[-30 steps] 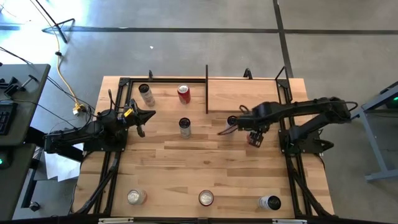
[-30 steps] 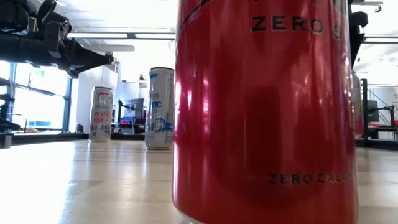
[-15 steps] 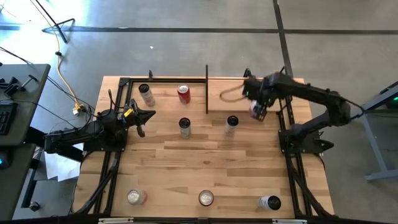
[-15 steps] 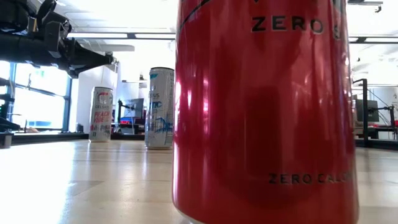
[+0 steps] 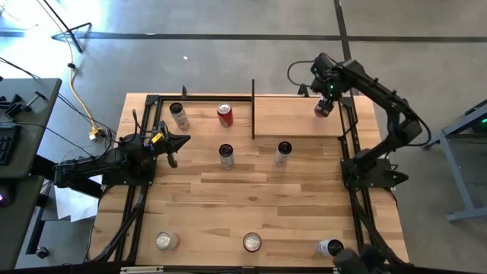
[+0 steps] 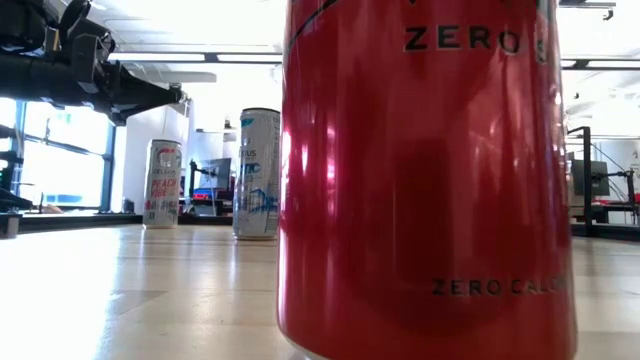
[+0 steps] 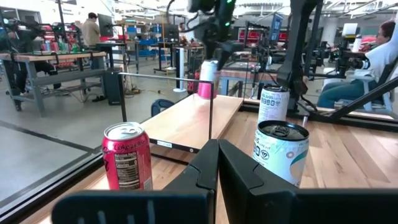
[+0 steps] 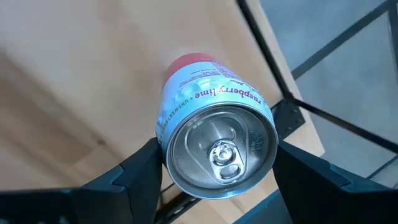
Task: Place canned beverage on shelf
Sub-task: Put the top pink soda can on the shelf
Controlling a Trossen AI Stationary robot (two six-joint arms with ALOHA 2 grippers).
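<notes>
You have eight cans in all: one raspberry-lime can (image 5: 323, 107) between the right gripper's (image 5: 324, 105) fingers, seven standing on the table (image 5: 228, 190) below and away from it. One shelf (image 5: 297, 118) sits under that gripper. Two arms.

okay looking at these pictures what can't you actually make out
- Low view: the red can fills the frame, hiding the shelf and the right gripper.
- High view: whether the held can touches the shelf; the right gripper covers it.
- Left wrist view: the far can's label, too small.
</notes>
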